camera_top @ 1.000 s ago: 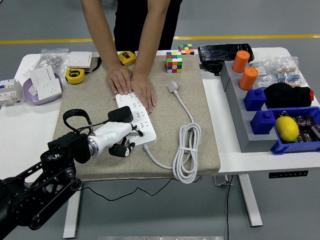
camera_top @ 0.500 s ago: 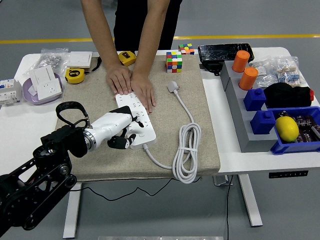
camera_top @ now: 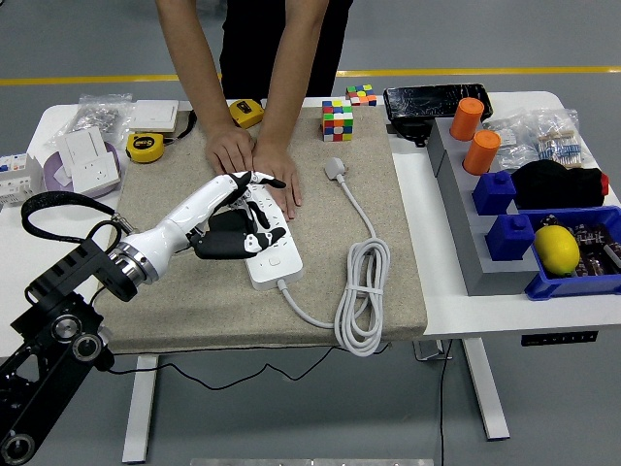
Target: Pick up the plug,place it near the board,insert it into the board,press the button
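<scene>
A white power strip [camera_top: 270, 254] lies on the beige mat [camera_top: 194, 311]. A person at the far side presses both hands [camera_top: 279, 180] on the strip's far end. My left hand [camera_top: 254, 194] reaches in from the left and lies over the strip's middle, its white fingers stretched out toward the person's hands. The black plug [camera_top: 230, 222] sits on the strip under my palm, partly hidden; I cannot tell if it is fully seated. The strip's own white cable [camera_top: 364, 291] lies coiled to the right, and its white plug [camera_top: 336, 168] rests on the mat.
Two Rubik's cubes [camera_top: 338, 120] stand at the mat's far edge. Yellow tape measures [camera_top: 146, 146] and a purple bowl with a white socket [camera_top: 82, 170] are at the left. A grey rack with orange cylinders [camera_top: 467, 118], blue bins and a lemon [camera_top: 556, 249] fills the right.
My left hand moved forward and up over the strip. The fingers went from curled to stretched out. The person's hands stayed put.
</scene>
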